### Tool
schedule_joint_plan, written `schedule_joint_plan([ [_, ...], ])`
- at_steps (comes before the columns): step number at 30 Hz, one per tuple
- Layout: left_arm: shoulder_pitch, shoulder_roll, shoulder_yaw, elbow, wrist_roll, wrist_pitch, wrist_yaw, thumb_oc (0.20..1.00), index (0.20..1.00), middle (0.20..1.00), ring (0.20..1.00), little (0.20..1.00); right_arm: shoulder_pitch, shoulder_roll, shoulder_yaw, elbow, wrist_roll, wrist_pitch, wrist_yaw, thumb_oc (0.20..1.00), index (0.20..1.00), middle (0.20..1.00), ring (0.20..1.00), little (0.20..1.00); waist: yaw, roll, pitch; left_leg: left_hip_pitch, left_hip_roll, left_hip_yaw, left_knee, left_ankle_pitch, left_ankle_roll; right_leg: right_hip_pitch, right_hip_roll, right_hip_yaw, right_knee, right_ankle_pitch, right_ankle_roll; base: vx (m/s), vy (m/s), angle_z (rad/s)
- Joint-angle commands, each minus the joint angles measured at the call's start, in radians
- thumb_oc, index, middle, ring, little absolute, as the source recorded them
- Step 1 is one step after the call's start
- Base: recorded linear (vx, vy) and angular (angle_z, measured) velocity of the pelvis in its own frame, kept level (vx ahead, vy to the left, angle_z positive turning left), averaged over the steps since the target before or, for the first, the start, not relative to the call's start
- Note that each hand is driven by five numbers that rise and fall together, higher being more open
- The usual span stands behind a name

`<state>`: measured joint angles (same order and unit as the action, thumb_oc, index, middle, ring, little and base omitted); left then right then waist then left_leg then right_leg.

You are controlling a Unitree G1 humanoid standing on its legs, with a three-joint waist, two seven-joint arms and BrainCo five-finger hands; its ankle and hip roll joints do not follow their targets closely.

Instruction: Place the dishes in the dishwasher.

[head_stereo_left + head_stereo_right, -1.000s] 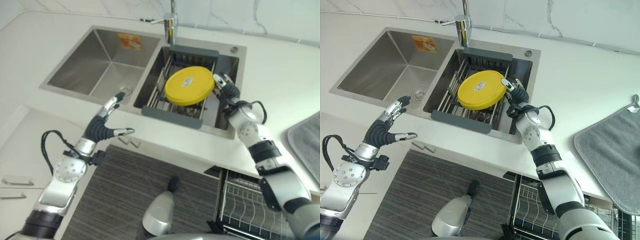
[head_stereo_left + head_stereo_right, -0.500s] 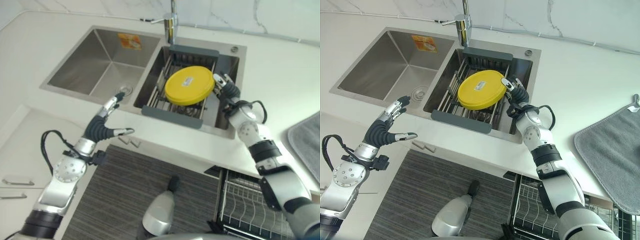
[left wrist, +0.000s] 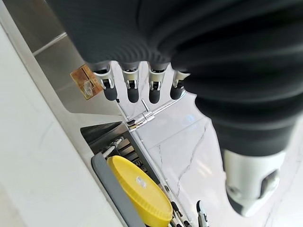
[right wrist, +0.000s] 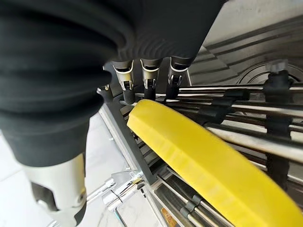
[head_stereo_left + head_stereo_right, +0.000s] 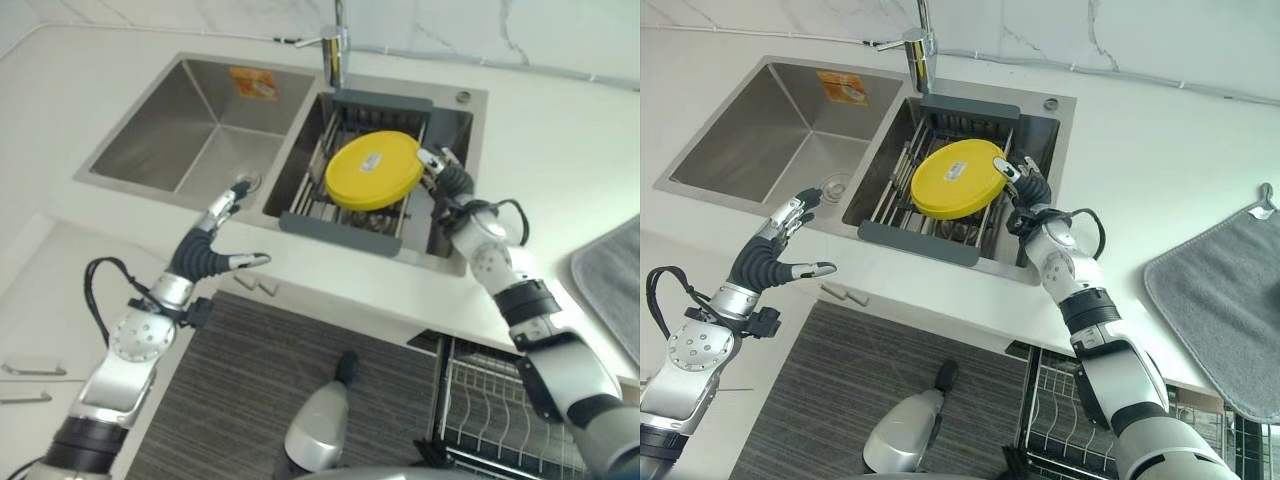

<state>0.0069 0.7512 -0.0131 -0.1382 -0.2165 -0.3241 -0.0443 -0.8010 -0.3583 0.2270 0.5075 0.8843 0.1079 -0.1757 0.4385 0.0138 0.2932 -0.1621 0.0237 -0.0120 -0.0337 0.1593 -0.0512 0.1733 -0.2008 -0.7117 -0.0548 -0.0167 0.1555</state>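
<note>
Your right hand point(image 5: 1025, 187) is reaching open-fingered at the yellow plate's point(image 5: 958, 179) edge, centre frame; your left hand point(image 5: 770, 258) is hovering open, lower left.

Plate point(image 5: 958, 178) on rack point(image 5: 940, 243) in right sink basin point(image 5: 1048, 140), faucet point(image 5: 917, 52) behind, towel point(image 5: 1225, 310) far right

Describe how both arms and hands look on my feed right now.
Both arms are silver-grey jointed shells with black bands. Left hand and right hand each have silver fingers with dark tips, plus a dark ribbed cover over the hand's back and wrist. A black cable loops beside each forearm.
</note>
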Motion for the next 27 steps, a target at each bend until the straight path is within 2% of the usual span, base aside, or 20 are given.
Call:
schedule_joint_plan([
  [1, -0.008, -0.003, -0.034, 0.0, -0.012, -0.029, 0.021, 1.0, 1.0, 1.0, 1.0, 1.0, 0.017, 0.004, 0.025, -0.111, -0.001, -0.024, -0.024, 1.0, 1.0, 1.0, 1.0, 1.0, -0.001, 0.011, -0.05, 0.055, -0.008, -0.033, -0.054, -0.031, 0.009, -0.058, -0.05, 0.086, 0.136, 0.023, -0.009, -0.02, 0.005, -0.03],
  [9, 0.007, -0.018, -0.035, -0.006, -0.001, -0.017, 0.009, 1.0, 1.0, 1.0, 1.0, 1.0, 0.038, 0.015, 0.029, -0.157, -0.001, -0.013, -0.063, 1.0, 1.0, 1.0, 1.0, 1.0, -0.003, 0.001, -0.068, 0.063, -0.007, -0.021, -0.054, -0.033, 0.006, -0.043, -0.043, 0.081, 0.12, 0.026, -0.009, -0.01, 0.009, -0.03],
  [21, 0.025, -0.025, -0.033, -0.006, 0.007, -0.007, -0.01, 1.0, 1.0, 1.0, 1.0, 1.0, 0.055, 0.025, 0.02, -0.221, 0.01, -0.024, -0.058, 1.0, 1.0, 1.0, 1.0, 1.0, 0.0, -0.016, -0.08, 0.067, -0.008, -0.011, -0.054, -0.035, 0.008, -0.033, -0.041, 0.072, 0.11, 0.038, -0.007, 0.0, 0.0, 0.0],
  [27, 0.033, -0.024, -0.029, 0.001, 0.013, -0.002, -0.022, 1.0, 1.0, 1.0, 1.0, 1.0, 0.077, 0.039, 0.029, -0.263, 0.012, 0.004, -0.039, 1.0, 1.0, 1.0, 1.0, 1.0, 0.0, -0.026, -0.093, 0.078, -0.013, -0.01, -0.054, -0.044, 0.016, -0.031, -0.047, 0.073, 0.124, 0.034, -0.007, 0.03, 0.025, 0.01],
])
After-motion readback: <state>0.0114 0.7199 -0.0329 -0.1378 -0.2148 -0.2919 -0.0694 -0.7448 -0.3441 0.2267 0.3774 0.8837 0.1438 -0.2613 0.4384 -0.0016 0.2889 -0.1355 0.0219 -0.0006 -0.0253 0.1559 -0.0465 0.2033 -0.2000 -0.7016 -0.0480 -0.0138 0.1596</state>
